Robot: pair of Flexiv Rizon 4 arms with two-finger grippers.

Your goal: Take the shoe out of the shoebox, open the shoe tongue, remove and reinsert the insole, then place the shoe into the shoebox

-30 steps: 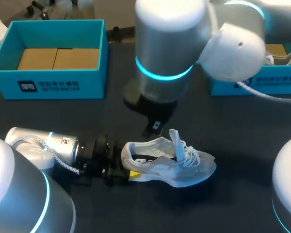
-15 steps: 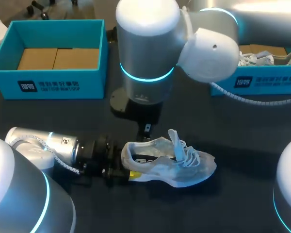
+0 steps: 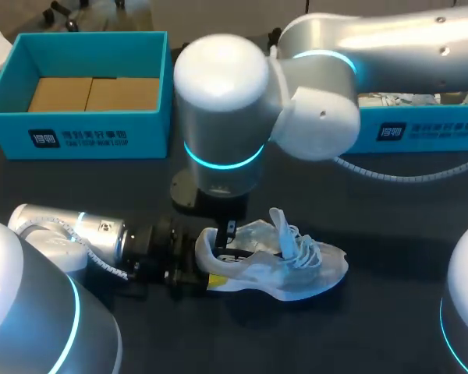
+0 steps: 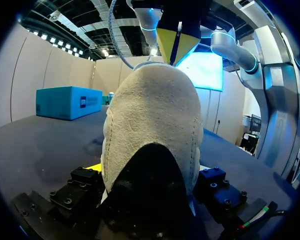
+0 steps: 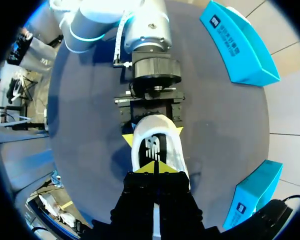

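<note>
A white and grey shoe stands upright on the dark table, its tongue and laces sticking up. My left gripper comes in low from the left. Its fingers press the heel from both sides, so it is shut on the shoe. Seen from the right wrist, its yellow tips flank the heel and the dark insole shows in the shoe's mouth. My right gripper points down at the collar by the heel, shut with nothing in it. The left wrist view shows it just above the heel.
A teal shoebox with cardboard inside stands at the back left. A second teal shoebox, holding another white shoe, stands at the back right, partly behind my right arm. Bare dark table lies right of the shoe.
My right arm has swung to the left and come down, bringing its shut gripper from above and behind the shoe to the collar at the heel. The left arm and the shoe have kept still.
</note>
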